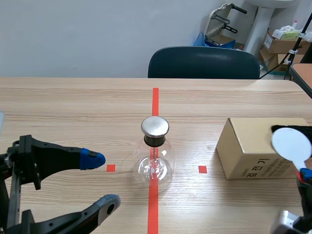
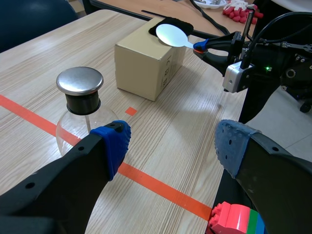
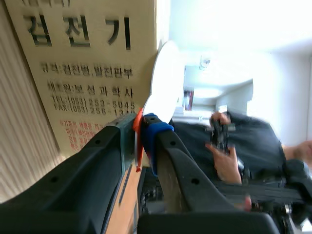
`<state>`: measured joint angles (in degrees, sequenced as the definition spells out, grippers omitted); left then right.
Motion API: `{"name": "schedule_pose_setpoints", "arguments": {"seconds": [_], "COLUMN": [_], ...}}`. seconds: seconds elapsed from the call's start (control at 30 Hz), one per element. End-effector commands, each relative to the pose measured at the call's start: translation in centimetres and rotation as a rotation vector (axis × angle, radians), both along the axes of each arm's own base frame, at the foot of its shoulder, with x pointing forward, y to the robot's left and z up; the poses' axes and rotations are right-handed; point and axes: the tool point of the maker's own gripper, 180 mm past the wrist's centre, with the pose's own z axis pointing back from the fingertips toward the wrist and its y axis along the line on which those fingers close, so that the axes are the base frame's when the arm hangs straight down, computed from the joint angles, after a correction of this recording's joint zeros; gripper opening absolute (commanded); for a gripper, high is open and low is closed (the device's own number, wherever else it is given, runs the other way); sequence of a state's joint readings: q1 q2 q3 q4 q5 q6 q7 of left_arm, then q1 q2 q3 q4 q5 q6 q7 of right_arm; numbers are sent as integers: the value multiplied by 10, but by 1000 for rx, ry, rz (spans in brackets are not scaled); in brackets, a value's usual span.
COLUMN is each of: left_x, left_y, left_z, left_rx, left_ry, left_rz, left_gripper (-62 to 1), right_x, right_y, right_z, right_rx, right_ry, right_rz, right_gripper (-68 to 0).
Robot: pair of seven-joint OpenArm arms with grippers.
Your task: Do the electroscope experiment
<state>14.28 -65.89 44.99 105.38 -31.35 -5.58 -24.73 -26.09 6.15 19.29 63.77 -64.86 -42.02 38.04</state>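
The electroscope [image 1: 155, 151], a glass flask with a round metal cap [image 1: 155, 126], stands on the red centre line. My left gripper [image 1: 103, 181] is open to the left of the flask, a little short of it; in the left wrist view the flask [image 2: 80, 97] sits ahead of the left fingertip [image 2: 112, 144], outside the gap. My right gripper [image 1: 304, 175] is shut on the handle of a white round paddle [image 1: 291, 143]. The disc hangs over the cardboard box [image 1: 253, 151], beside a black cloth [image 1: 292, 129]. In the right wrist view the paddle [image 3: 163, 83] rises from the pinched fingers [image 3: 146, 126].
A dark chair [image 1: 204, 62] stands behind the far table edge. Coloured toy bricks [image 2: 234, 222] lie below the left gripper. Beyond the box in the right wrist view are a person's hand [image 3: 224, 165] and a dark sleeve. Cartons [image 1: 282, 41] are stacked at the back right.
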Motion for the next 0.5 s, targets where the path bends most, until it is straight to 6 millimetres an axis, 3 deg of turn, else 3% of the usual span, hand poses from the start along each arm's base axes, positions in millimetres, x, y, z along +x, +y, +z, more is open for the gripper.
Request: {"name": "schedule_pose_setpoints", "arguments": {"seconds": [0.0,0.07,0.13,0.3,0.37,0.47], "left_x": [0,0,0,0,0,0], "left_y": [-5,-5,-5,-5,-5,-5], "left_z": [10,10,10,10,10,10], "left_rx": [-37,-37,-37,-37,-37,-37], "left_ry": [-13,-13,-13,-13,-13,-13], "left_rz": [-4,-4,-4,-4,-4,-4], "left_gripper": [-217,-217,-217,-217,-217,-217], "right_x": [5,3,3,4,5,4], "right_y": [-30,-48,-45,9,0,-39], "right_z": [18,19,18,15,16,19], "right_rx": [-43,-54,-63,-42,-42,-52], "right_ry": [-74,-76,-71,-56,-64,-78], "right_rz": [-138,-239,-219,89,35,-191], "right_gripper": [-667,-667,-667,-667,-667,-667]}}
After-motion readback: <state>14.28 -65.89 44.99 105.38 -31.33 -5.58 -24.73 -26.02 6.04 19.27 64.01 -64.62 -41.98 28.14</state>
